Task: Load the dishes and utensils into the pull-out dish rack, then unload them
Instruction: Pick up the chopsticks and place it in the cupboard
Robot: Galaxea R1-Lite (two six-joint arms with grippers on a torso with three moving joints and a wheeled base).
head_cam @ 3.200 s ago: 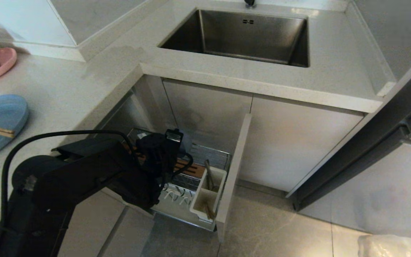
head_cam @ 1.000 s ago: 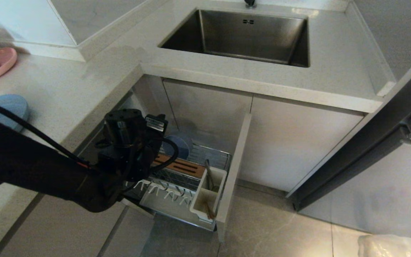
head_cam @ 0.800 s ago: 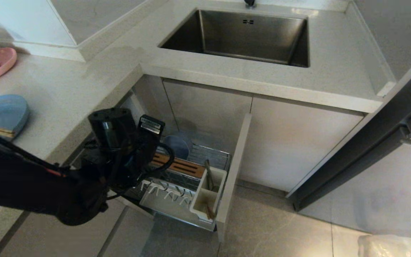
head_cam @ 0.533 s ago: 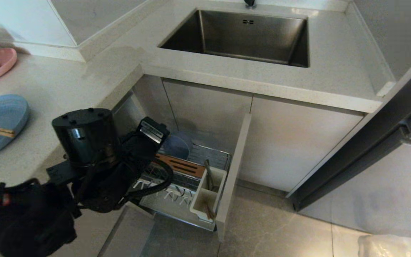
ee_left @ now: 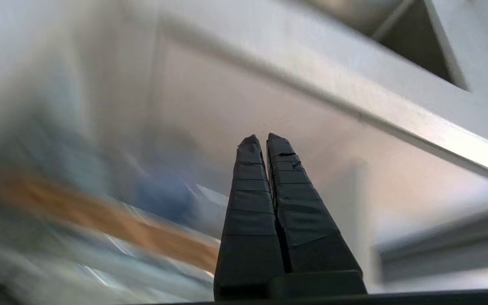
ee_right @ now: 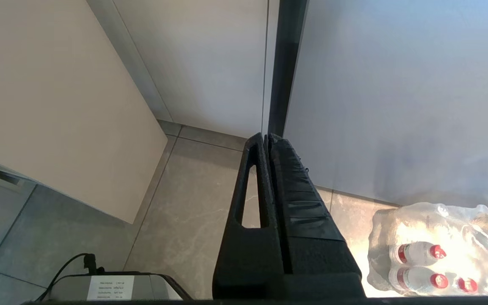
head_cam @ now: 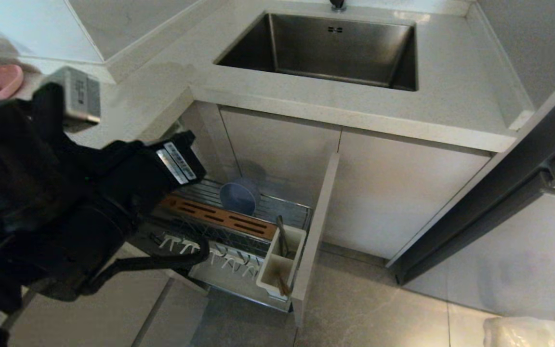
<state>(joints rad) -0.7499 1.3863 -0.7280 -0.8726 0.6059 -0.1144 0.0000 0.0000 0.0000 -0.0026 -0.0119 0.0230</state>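
The pull-out dish rack point(head_cam: 291, 208) stands drawn out below the counter, its beige front panel point(head_cam: 317, 226) toward the floor. A pale-blue bowl point(head_cam: 239, 197) rests in the rack behind the wooden bar point(head_cam: 219, 218). The white utensil cup point(head_cam: 277, 270) holds a silver utensil point(head_cam: 281, 236) and wooden chopsticks point(head_cam: 284, 285). My left arm point(head_cam: 65, 202) is raised at the left of the rack, and it fills that side of the head view. Its gripper point(ee_left: 264, 137) is shut and empty, pointing at the cabinet front past the blurred bowl point(ee_left: 163, 199). My right gripper point(ee_right: 266, 135) hangs shut over the floor.
The steel sink point(head_cam: 325, 48) is set in the counter point(head_cam: 268, 103) above the rack. A pink plate point(head_cam: 10, 77) sits at the far left of the counter. A wrapped pack of bottles point(ee_right: 439, 250) lies on the floor by the right arm.
My left arm has lifted out of the rack and swung up to the left, leaving the blue bowl behind the wooden bar. The right arm has not moved.
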